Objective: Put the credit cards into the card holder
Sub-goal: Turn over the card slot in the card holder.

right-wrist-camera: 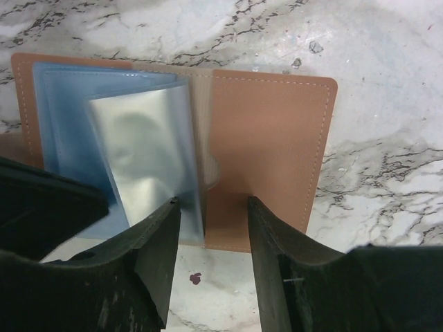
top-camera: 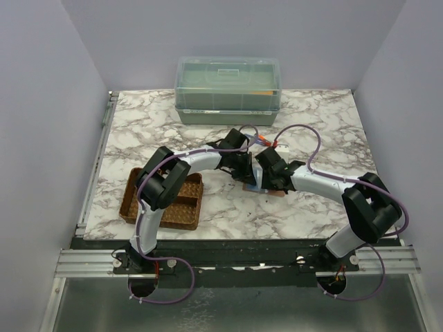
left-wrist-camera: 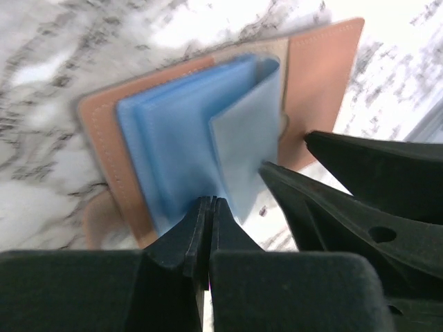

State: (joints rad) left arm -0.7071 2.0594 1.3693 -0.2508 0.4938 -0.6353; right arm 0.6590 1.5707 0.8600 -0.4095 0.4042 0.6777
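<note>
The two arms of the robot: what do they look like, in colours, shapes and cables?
The left arm and the right arm have rounded white links between bulky black joints. A thin purple cable loops along each. The left gripper and the right gripper have matte black fingers that taper toward the tips; the right ones look scuffed.

Top camera high behind, overlooking table; wrist cameras close, sharing card holder.

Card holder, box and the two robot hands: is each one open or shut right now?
card holder, open flat, blue sleeves standing up
plastic box, lid shut
left gripper, shut, tips at the blue sleeves' edge
right gripper, open, over the card holder
</note>
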